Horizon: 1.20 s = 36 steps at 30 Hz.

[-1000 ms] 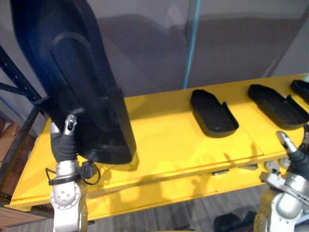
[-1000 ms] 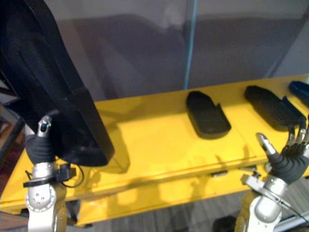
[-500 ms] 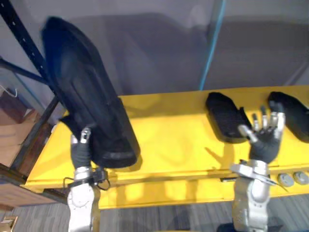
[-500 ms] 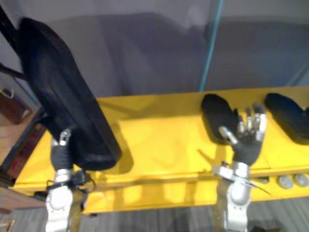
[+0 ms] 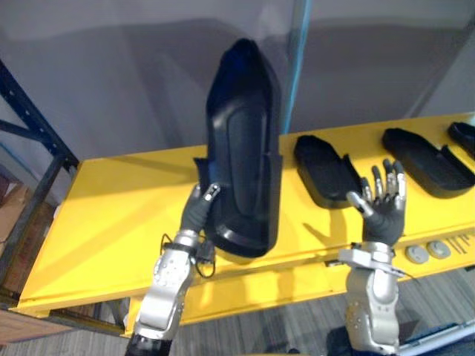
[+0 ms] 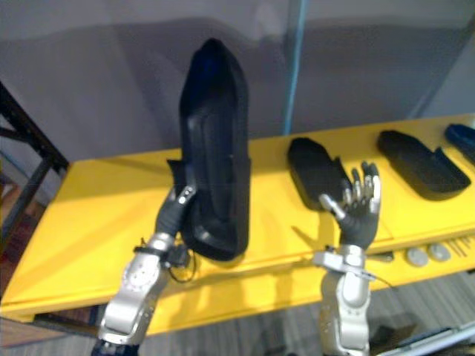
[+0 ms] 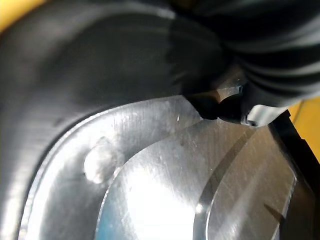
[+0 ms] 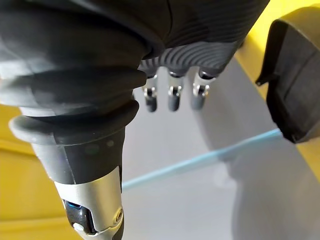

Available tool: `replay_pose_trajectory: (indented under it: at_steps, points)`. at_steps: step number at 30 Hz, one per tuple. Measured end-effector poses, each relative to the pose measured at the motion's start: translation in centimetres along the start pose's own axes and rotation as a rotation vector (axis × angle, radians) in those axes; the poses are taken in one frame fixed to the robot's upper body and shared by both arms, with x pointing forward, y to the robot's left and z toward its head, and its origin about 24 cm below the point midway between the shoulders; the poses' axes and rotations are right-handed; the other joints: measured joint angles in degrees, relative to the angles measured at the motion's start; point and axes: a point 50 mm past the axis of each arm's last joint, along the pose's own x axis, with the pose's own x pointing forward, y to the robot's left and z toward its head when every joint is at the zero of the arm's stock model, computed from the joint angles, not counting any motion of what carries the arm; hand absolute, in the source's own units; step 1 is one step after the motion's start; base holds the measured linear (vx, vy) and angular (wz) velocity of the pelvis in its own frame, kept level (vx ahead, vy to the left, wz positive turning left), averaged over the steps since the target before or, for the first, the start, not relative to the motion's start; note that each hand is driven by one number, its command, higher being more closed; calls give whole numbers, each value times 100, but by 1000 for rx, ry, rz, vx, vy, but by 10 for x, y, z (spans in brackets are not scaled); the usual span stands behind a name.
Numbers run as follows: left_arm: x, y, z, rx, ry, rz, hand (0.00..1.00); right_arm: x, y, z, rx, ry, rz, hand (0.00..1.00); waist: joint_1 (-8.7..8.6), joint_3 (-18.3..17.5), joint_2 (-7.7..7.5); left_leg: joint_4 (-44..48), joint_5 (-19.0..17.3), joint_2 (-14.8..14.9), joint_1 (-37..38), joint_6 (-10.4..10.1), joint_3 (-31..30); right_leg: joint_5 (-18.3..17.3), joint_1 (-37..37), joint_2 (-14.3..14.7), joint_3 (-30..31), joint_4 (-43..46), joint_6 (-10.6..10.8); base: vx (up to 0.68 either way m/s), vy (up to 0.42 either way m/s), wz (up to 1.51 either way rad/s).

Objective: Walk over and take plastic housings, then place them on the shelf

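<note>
A long black plastic housing (image 5: 241, 148) stands nearly upright above the middle of the yellow shelf (image 5: 111, 215). My left hand (image 5: 199, 211) grips its lower edge, thumb on the hollow inner side and fingers behind it. The left wrist view looks close along the housing's dark wall (image 7: 100, 65). My right hand (image 5: 382, 204) is raised in front of the shelf, open, fingers (image 8: 172, 95) straight and holding nothing. Three more black housings lie flat on the shelf: one (image 5: 326, 172) just beyond the right hand, another (image 5: 427, 159) further right, and a third (image 5: 464, 137) at the edge.
A dark blue rack frame (image 5: 33, 126) stands at the shelf's left end. Behind the shelf is a grey wall with a light blue vertical strip (image 5: 297, 67). Small round silver parts (image 5: 418, 254) lie on the shelf's front edge at the right.
The view has shifted away and back. My left hand has swung the housing from the shelf's left end toward the middle and stood it more upright. The right hand came up from low right and stays open.
</note>
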Motion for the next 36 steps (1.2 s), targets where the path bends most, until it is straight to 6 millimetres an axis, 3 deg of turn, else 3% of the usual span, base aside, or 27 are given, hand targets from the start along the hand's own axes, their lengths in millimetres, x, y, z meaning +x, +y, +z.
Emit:
replay_pose_trajectory:
  at_steps: [5,10,17,20,23,27,36]
  points:
    - [19,1,-13,53,100,30,100,1,2,6,-58,-38,18,0,-108,-1,0,-80,49,21,8,-33,105,42,-87,45,106,-20,-10,-11,-7,-11]
    - [41,19,-28,147,196,143,100,8,-7,37,-177,-194,-7,0,-253,2,-6,-112,56,32,100,-47,219,44,-87,69,232,-20,-13,29,5,-11]
    - [65,63,-5,318,162,341,100,10,-33,59,-258,-278,-115,0,-591,27,-49,-171,33,52,207,-67,396,48,-100,113,407,-19,-18,7,4,-12]
    - [77,75,5,356,175,423,100,9,-38,65,-267,-318,-141,0,-647,36,-58,-170,22,91,202,-83,529,59,-183,157,526,-18,-33,-9,-8,-17]
    - [78,77,0,367,234,432,100,9,-40,70,-253,-344,-151,0,-734,44,-44,-171,22,109,203,-85,543,60,-189,161,545,-18,-34,3,1,-6]
    - [74,84,-24,393,400,452,100,8,-41,70,-254,-345,-151,0,-820,59,-22,-172,22,119,203,-87,552,60,-197,184,554,-18,-34,0,0,0]
    - [58,95,-57,345,612,520,100,9,-40,70,-246,-350,-172,0,-769,168,-14,-172,30,115,180,-89,456,60,-172,190,478,-19,-34,3,-1,4]
